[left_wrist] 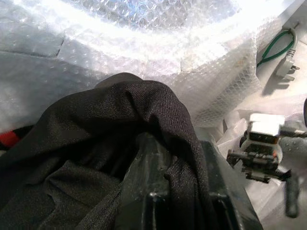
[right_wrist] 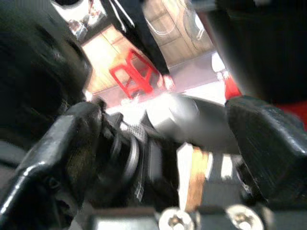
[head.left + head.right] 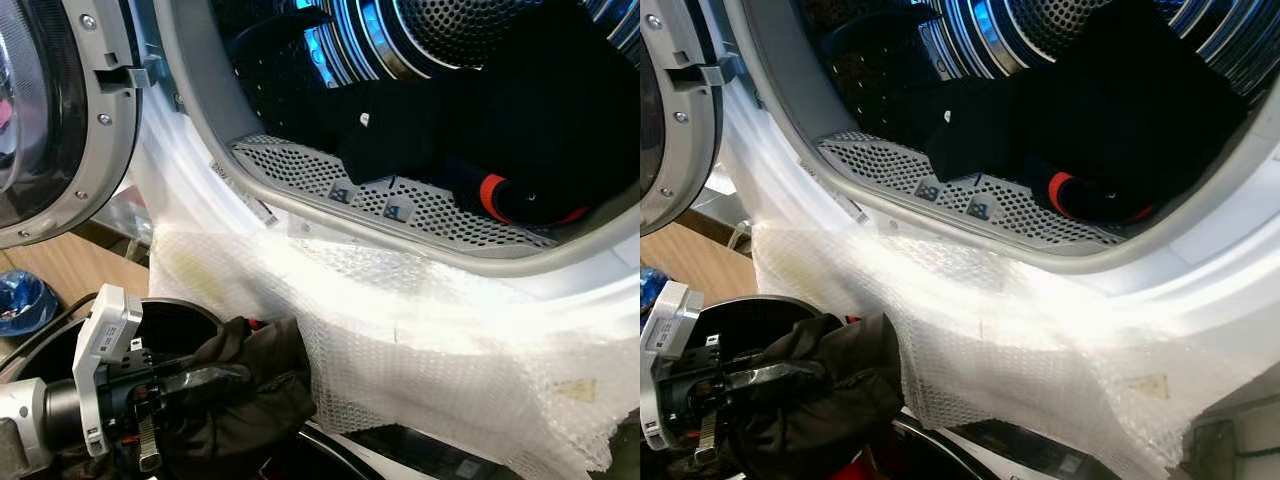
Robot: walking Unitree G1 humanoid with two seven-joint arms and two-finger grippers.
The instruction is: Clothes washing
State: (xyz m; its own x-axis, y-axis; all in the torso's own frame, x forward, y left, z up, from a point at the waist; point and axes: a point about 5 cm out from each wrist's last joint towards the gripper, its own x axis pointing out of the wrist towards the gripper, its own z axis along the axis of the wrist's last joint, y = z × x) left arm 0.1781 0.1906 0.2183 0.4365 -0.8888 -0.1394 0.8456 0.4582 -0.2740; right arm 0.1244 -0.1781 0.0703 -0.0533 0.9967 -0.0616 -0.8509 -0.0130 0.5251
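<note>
Your left end effector (image 3: 200,385) is closed on the dark garment (image 3: 245,385). Above it, trailing cloth hangs in front of the bubble wrap (image 3: 420,340) below the drum (image 3: 450,60). Right end effector's opening: cannot tell.

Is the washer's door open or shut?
Open: the door is swung aside to the left, and the drum with dark clothes lies exposed.

Silver arm, white housing, black fingers.
Left arm (image 3: 30,415) at seven o'clock of the left eye view: silver-grey cylinder ending in a black collar, then a white blocky wrist housing (image 3: 108,345) with rounded corners and small dark screws. Black mechanism beyond, with long glossy black fingers (image 3: 205,378). Right gripper (image 2: 163,143) seen close and blurred: thick black fingers, a ribbed black joint, two silver screw heads (image 2: 242,220) toward six o'clock.
</note>
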